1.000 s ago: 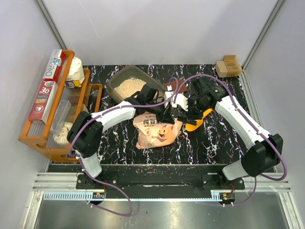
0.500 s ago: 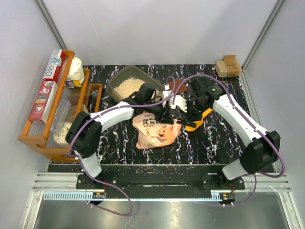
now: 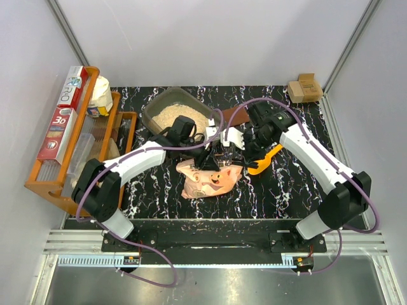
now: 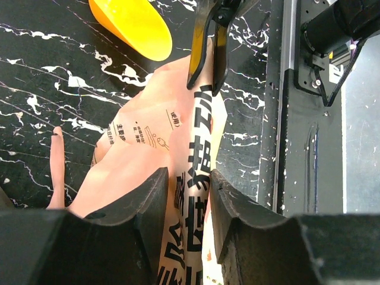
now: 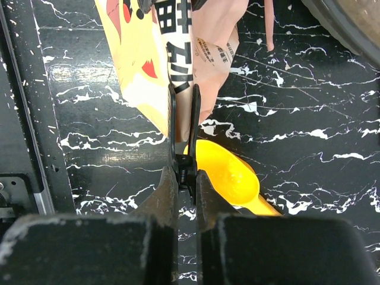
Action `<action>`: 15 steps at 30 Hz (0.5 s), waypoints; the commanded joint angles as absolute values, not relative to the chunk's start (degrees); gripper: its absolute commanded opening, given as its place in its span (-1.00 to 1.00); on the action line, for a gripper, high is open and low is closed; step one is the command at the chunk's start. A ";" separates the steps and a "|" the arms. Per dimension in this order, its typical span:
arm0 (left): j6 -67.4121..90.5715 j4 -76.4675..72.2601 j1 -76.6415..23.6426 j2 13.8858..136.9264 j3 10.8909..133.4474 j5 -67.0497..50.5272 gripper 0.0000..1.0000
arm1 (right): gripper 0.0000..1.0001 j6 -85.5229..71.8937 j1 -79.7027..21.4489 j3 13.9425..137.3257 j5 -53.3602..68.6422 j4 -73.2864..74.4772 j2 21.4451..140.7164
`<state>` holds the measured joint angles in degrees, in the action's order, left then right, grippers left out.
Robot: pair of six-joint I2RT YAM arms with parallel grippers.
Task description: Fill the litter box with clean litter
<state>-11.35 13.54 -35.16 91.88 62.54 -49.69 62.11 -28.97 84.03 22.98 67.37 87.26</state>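
From above, the litter box (image 3: 152,114) sits by the far edge of the counter (image 3: 286,190), a bit left of the middle. Some clean litter (image 3: 177,115) lies in it as a pale sandy heap. A pink bag (image 3: 213,179) with a pig on it lies in the middle of the counter, just beside the box. A yellow scoop (image 3: 264,163) lies next to the bag on the right. The left claw (image 3: 206,159) and the right claw (image 3: 236,151) are apart along the bag's top fold. In the left wrist view, the left claw has a finger on each side of a folded ridge of the bag, but I cannot tell if it is squeezing or just loose around it. In the right wrist view, the right claw is clenched tight on the bag's thin edge, right over the scoop. I think the litter will run like sand and spill fast. The bag looks soft and floppy, and likely heavy low down, so the best place to hold it is the flat top fold, with one claw at each end.
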 commanded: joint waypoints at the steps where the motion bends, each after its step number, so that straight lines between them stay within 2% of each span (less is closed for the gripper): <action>1: -13.89 14.68 -34.72 89.21 61.44 -48.17 -0.24 | -1.00 64.25 -30.76 86.92 22.24 69.87 88.06; 15: -9.41 11.51 -31.64 86.49 59.24 -46.58 -0.17 | -1.00 64.43 -34.98 89.03 21.80 72.16 90.26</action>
<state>-10.22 13.19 -32.62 89.45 60.18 -47.86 64.27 -32.97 86.85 20.49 68.90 89.25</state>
